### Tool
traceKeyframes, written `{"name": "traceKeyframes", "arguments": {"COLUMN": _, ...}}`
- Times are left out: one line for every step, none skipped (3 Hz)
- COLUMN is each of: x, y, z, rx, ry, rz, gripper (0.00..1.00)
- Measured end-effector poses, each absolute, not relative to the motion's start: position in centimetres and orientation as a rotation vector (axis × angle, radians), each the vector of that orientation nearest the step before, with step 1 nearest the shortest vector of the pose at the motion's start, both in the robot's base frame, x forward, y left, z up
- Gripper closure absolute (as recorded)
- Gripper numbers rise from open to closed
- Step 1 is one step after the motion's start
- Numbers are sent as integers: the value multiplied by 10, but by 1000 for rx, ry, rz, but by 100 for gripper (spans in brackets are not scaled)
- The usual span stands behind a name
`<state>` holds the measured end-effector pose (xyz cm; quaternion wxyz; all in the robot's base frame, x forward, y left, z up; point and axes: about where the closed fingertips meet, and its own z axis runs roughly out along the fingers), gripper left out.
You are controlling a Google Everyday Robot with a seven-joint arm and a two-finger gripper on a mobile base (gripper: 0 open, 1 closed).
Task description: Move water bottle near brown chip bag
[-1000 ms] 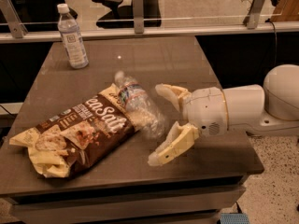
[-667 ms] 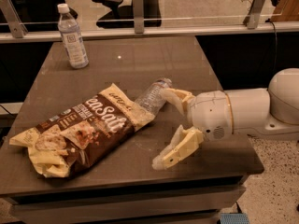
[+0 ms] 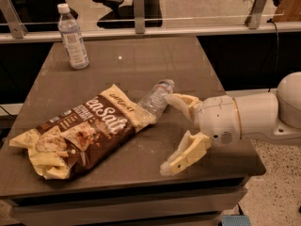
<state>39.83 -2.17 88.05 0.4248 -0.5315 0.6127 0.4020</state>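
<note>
Lying sideways, the bottle (image 3: 153,98) touches the far-right corner of the bag (image 3: 84,131); the gripper (image 3: 167,133) gapes wide just right of it, holding nothing. Light, slick and crushable, I'd guess, so take the ridged middle.

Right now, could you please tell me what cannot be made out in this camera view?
All in the camera view:
1. Water bottle: its base meets the brown chip bag; on it or against it, unclear.
2. Gripper, open, right of the bag: whether its upper finger touches the bottle's cap is unclear.
3. Upright labelled bottle at the far left: label print too small.
4. Robot arm: cut off by the right edge.
</note>
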Motion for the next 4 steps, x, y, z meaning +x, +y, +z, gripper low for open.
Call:
{"name": "traceKeyframes", "arguments": {"x": 395, "y": -42, "z": 873, "rx": -1345, "ry": 1571, "rz": 979, "gripper": 0}}
{"name": "traceKeyframes", "arguments": {"x": 394, "y": -62, "z": 869, "rx": -1364, "ry": 1603, "rz": 947, "gripper": 0}}
{"name": "traceKeyframes", "arguments": {"x": 393, "y": -79, "z": 866, "rx": -1382, "ry": 1630, "rz": 919, "gripper": 0}}
{"name": "traceKeyframes", "arguments": {"x": 392, "y": -94, "z": 865, "rx": -1396, "ry": 1651, "rz": 891, "gripper": 0}}
